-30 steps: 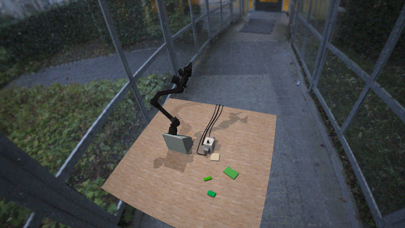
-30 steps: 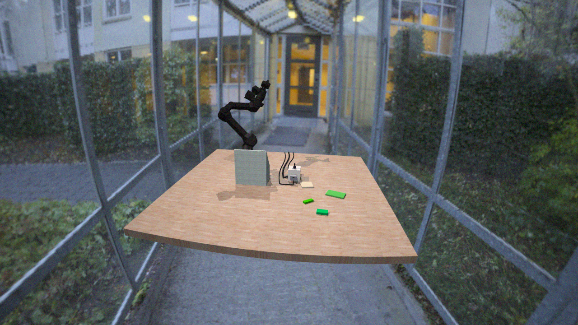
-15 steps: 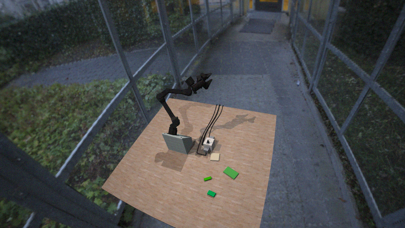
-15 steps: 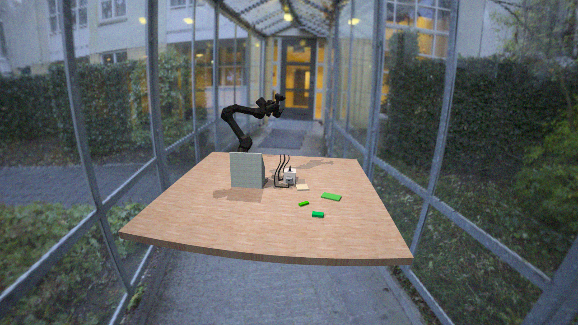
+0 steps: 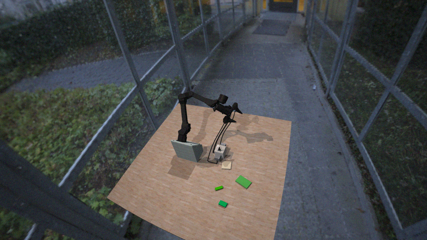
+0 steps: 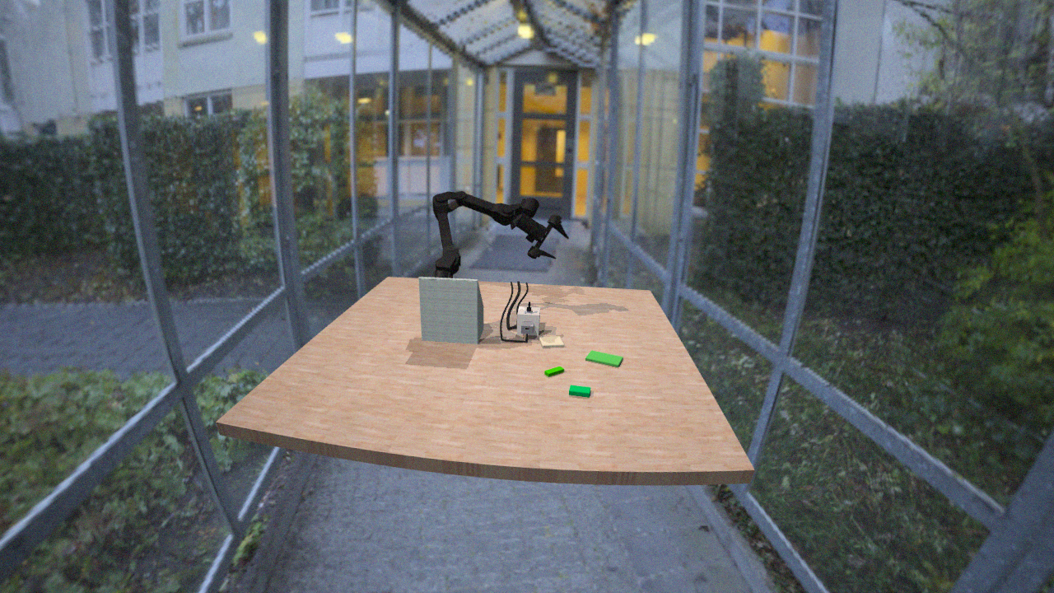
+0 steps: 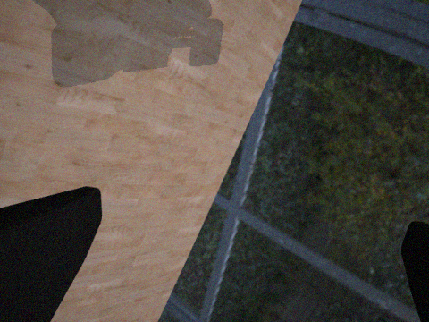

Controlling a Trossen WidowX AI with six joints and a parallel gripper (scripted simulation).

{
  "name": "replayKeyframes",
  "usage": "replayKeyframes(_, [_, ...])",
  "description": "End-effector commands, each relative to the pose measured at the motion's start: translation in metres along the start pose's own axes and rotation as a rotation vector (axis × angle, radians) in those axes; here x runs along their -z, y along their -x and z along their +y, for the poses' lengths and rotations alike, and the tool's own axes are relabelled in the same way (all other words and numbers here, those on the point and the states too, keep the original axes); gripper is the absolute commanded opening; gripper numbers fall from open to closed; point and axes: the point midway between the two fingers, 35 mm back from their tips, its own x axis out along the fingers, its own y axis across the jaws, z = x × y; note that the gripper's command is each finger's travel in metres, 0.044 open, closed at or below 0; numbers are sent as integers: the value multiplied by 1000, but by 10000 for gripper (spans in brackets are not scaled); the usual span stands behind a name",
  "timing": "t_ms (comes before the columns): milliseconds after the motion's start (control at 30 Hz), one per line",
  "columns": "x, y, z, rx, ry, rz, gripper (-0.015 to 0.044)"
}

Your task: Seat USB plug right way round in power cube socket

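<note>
The white power cube (image 5: pixel 223 148) (image 6: pixel 522 317) stands near the middle of the table. A small black plug (image 5: pixel 219 148) (image 6: pixel 529 307) sticks up from its top. Its orientation and depth are too small to tell. A grey plug (image 5: pixel 218 159) (image 6: pixel 527 330) sits on the cube's near side, and another grey part shows behind the cube in the top view. My gripper (image 5: pixel 239 117) (image 6: pixel 561 247) (image 7: pixel 259 224) is open and empty, high above the table and beyond the cube. The wrist view shows table and ground, with no cube or plug in it.
Black cables (image 5: pixel 212 162) (image 6: pixel 513 340) run beside the cube. A grey-green panel (image 5: pixel 185 151) (image 6: pixel 450 310) stands left of it. A cream pad (image 5: pixel 226 165) (image 6: pixel 551 342) and green blocks (image 5: pixel 243 181) (image 6: pixel 603 359) lie nearer the front of the table (image 5: pixel 179 202) (image 6: pixel 442 413).
</note>
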Motion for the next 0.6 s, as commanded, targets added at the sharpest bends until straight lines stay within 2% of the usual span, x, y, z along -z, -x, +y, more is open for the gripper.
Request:
replayKeyframes(0, [57, -15, 51, -266, 23, 94, 440])
replayKeyframes(167, [122, -3, 127, -651, -42, 117, 440])
replayKeyframes(300, [151, 26, 178, -913, -201, 25, 440])
replayKeyframes(400, [159, 37, 192, -990, -294, -39, 440])
replayKeyframes(567, [160, 37, 193, -995, -301, -43, 440])
